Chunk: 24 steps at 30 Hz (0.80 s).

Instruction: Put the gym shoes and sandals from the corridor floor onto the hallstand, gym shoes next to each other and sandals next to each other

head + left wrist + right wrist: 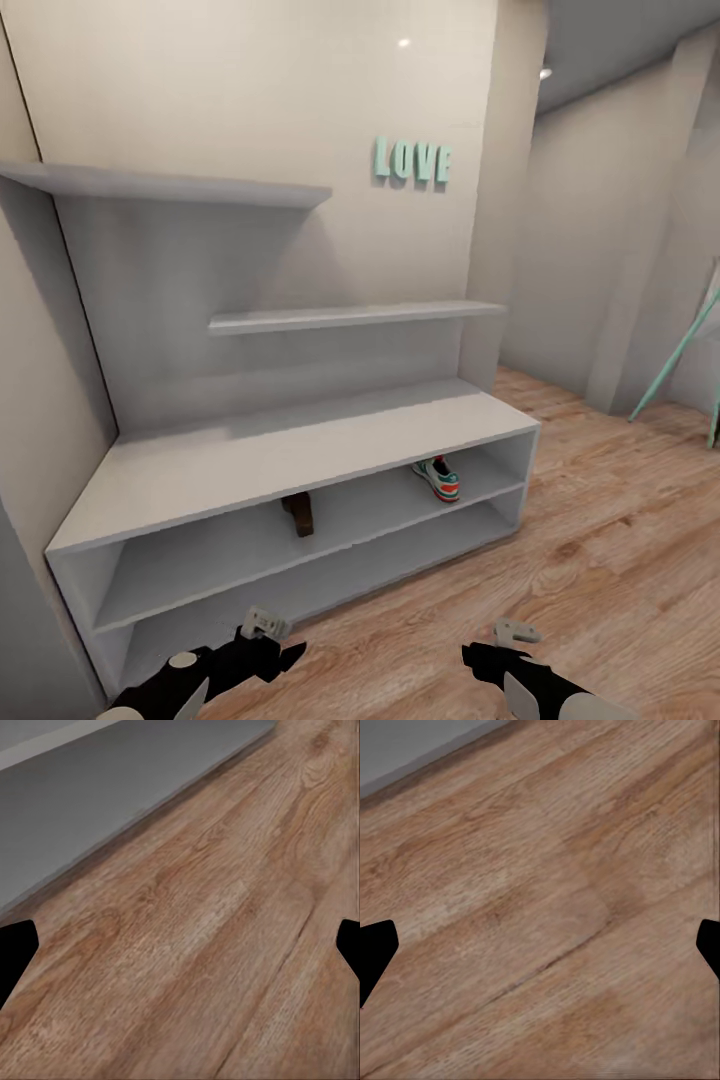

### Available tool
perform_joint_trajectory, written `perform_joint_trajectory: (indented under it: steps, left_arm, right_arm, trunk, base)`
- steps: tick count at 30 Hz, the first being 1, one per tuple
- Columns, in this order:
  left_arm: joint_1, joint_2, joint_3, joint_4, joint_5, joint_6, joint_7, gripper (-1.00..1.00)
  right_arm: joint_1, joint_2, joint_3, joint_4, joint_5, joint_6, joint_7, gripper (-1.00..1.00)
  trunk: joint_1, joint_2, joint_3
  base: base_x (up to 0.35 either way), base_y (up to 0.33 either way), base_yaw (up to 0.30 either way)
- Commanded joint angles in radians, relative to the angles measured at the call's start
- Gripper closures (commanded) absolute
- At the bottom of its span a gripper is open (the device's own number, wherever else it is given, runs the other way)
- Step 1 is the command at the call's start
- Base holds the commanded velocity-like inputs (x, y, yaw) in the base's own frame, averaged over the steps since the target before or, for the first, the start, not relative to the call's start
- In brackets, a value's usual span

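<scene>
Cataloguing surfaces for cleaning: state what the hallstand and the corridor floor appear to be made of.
The hallstand: looks like painted or laminated board, matte white; flat uniform panels with no grain or gloss, though a simulator render leaves this open. The corridor floor: wood or wood-look planks, light brown with low sheen; grain, knots and plank seams show clearly in both wrist views.

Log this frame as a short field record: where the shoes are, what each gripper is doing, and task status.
hallstand: white unit with bench top and two low shelf openings
gym shoe: one, in the upper opening, toward its right end
sandal: one dark brown one, in the same opening, near the middle
shoe spacing: apart, not touching
left gripper: open, empty, over the corridor floor
right gripper: open, empty, over floor
status: one gym shoe and one sandal on the rack
</scene>
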Motion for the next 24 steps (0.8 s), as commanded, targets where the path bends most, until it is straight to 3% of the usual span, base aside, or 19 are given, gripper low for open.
perform_joint_trajectory:
  steps: [1,24]
  left_arm:
    - [-0.001,0.001,-0.004,0.006,-0.007,-0.016,0.002,-1.00]
    - [0.000,0.001,-0.004,0.031,-0.007,-0.039,0.002,-1.00]
  right_arm:
    - [-0.001,0.000,-0.005,0.000,-0.004,-0.001,-0.001,-1.00]
    - [-0.001,0.000,-0.005,0.000,-0.005,-0.002,-0.001,-1.00]
  trunk:
    - [-0.004,0.007,0.003]
    - [-0.092,0.168,0.078]
  base:
    - [0.000,0.000,-0.300]
    - [0.000,0.000,-0.300]
